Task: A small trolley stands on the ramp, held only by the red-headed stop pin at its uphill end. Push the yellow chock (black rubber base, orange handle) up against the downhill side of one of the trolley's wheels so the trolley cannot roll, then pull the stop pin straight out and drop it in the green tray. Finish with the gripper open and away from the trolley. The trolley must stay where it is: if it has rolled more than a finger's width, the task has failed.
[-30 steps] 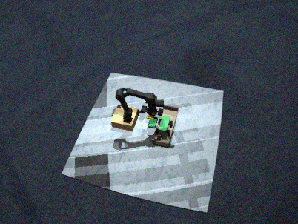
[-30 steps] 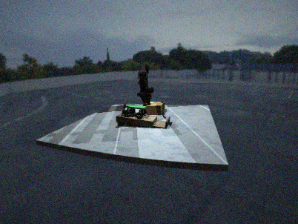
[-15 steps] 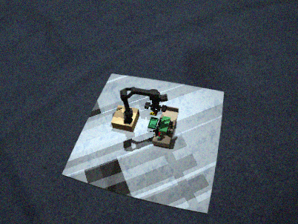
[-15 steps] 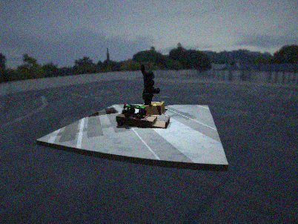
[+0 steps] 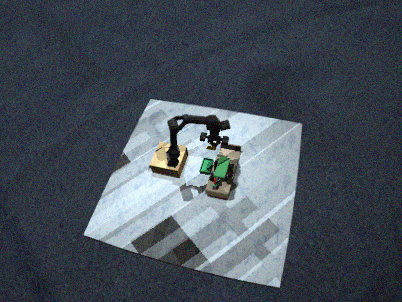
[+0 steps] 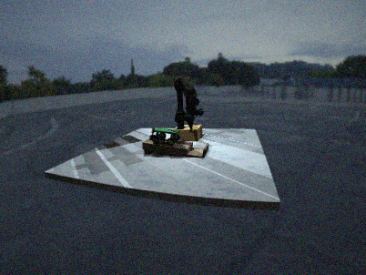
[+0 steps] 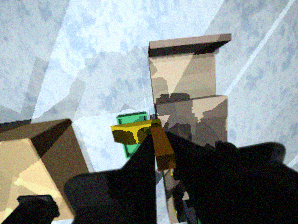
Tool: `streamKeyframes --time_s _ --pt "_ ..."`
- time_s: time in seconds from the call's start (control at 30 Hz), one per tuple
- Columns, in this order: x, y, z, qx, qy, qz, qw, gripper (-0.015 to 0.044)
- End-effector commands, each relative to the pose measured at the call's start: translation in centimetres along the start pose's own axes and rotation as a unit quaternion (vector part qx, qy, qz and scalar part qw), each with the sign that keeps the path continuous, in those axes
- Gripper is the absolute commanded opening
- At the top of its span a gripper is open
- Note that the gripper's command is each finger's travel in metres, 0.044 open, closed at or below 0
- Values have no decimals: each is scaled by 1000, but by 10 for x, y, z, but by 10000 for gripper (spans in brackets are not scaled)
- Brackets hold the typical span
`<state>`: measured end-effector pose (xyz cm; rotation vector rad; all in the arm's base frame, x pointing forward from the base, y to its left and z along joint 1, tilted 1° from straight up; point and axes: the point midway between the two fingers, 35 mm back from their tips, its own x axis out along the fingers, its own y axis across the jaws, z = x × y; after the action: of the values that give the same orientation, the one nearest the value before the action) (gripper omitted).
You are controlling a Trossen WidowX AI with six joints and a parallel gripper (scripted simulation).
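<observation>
My gripper [image 5: 212, 144] [image 7: 160, 140] is shut on the orange handle of the yellow chock [image 5: 211, 148] [image 7: 131, 132]. It holds the chock in the air, near the left side of the ramp's low end in the top view. The trolley [image 5: 222, 167] [image 6: 166, 130], green-topped with dark wheels, stands on the ramp [image 5: 218, 190] [image 6: 169, 148] [image 7: 216, 117]. Only a dark part of it shows at the wrist view's bottom edge. The stop pin's red head [image 5: 216, 181] shows at the trolley's uphill end. The green tray [image 5: 206, 165] [image 7: 131, 118] lies beside the ramp, partly hidden by the chock in the wrist view.
The wooden block [image 5: 165, 169] [image 6: 197, 133] [image 7: 19, 162] under the arm's base stands across the tray from the ramp. A raised lip [image 7: 192, 44] closes the ramp's low end. The arm's dark parts cover much of the lower wrist view.
</observation>
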<state>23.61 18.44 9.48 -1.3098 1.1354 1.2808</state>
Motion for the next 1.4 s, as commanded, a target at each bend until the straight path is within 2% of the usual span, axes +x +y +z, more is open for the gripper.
streamKeyframes --time_s 0.0,0.33,0.67,1.0,1.37 --pt "-1 -2 4 -33 1 0 999 0" --pt "-1 -3 6 -209 11 8 978 0" --pt "-1 -3 7 -377 21 15 926 0" --pt "-1 -3 8 -532 28 24 846 0" --pt "-1 -3 9 -683 34 36 729 0"
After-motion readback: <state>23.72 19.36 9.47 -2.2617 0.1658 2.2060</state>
